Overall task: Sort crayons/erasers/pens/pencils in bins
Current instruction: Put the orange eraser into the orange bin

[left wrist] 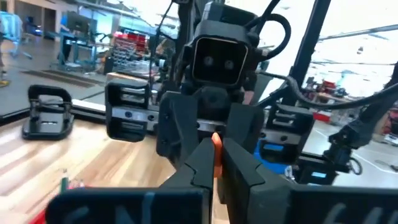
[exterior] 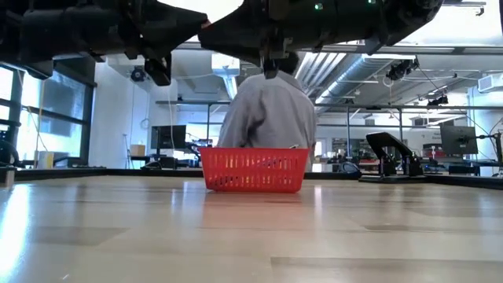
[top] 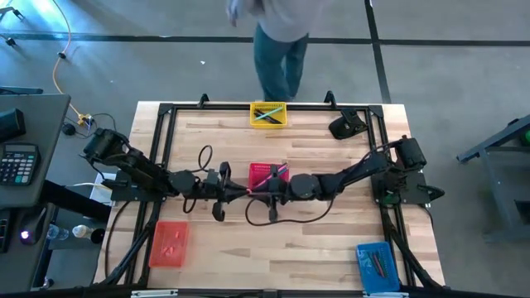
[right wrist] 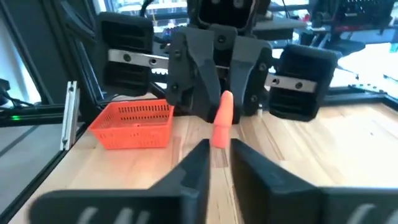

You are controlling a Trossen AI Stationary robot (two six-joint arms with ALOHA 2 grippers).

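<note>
A workshop hall with exposed ceiling ducts and desks with monitors lies beyond the pale wooden table (top: 315, 240), which sits inside a black frame. A person (top: 277, 37) in a grey top stands at its far edge. A desk with a calculator (top: 18, 162) stands beside the left edge.

Four bins sit well apart:
- The red bin (top: 267, 175) is at the centre.
- The orange bin (top: 169, 244) is by the near left corner.
- The blue bin (top: 377, 266), with dark pens (top: 378, 265) in it, is at the near right corner.
- The yellow bin (top: 267, 114), holding thin pencils (top: 267, 113), is at the middle of the far edge.

Both arms meet above the table's centre, next to the red bin. The left gripper (left wrist: 214, 167) pinches an orange eraser (right wrist: 222, 121) between its fingertips. The right gripper (right wrist: 219, 150) faces it, its fingers slightly spread either side of the eraser's free end.
</note>
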